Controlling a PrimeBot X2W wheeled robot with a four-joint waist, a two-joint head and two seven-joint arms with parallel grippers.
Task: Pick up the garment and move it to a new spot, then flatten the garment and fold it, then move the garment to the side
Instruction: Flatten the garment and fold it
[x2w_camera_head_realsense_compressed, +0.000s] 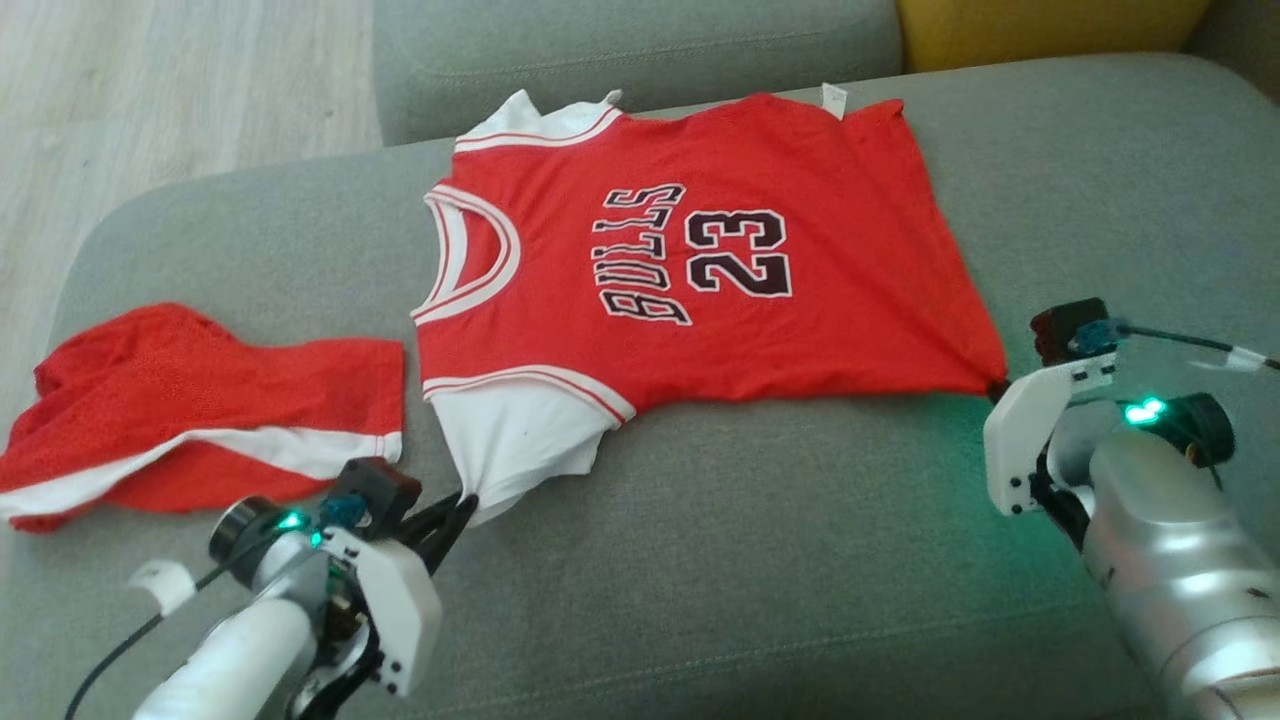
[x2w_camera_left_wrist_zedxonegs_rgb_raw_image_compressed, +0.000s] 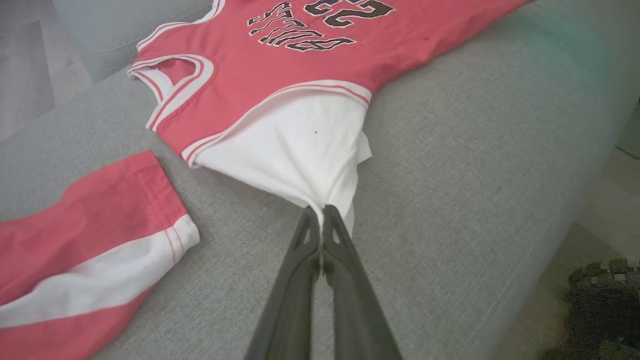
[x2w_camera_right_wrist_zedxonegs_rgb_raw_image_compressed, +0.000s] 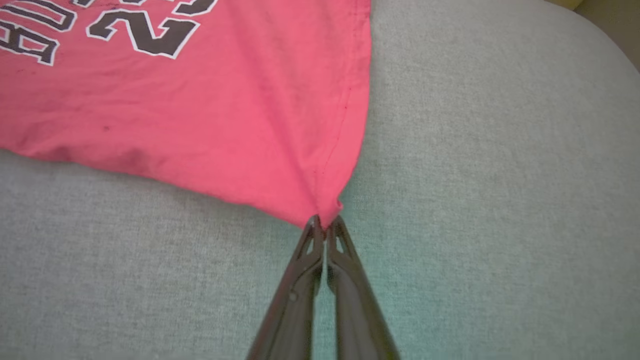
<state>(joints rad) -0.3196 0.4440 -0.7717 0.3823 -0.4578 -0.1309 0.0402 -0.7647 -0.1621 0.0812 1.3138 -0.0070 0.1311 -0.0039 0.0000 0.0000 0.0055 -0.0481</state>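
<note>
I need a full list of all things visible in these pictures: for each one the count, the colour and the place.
Bulls 23 jersey: one, red with white sleeves, spread out on the middle of the sofa seat.
shorts: one, red with a white stripe, crumpled on the seat left of the jersey, apart from it.
sofa: one, grey, under both garments.
cushion: one, yellow, at the far right by the sofa's back.
floor: pale wood, beyond the sofa on the left.
left gripper: one, dark fingers, shut on the jersey's white sleeve.
right gripper: one, dark fingers, shut on the jersey's red hem corner.
</note>
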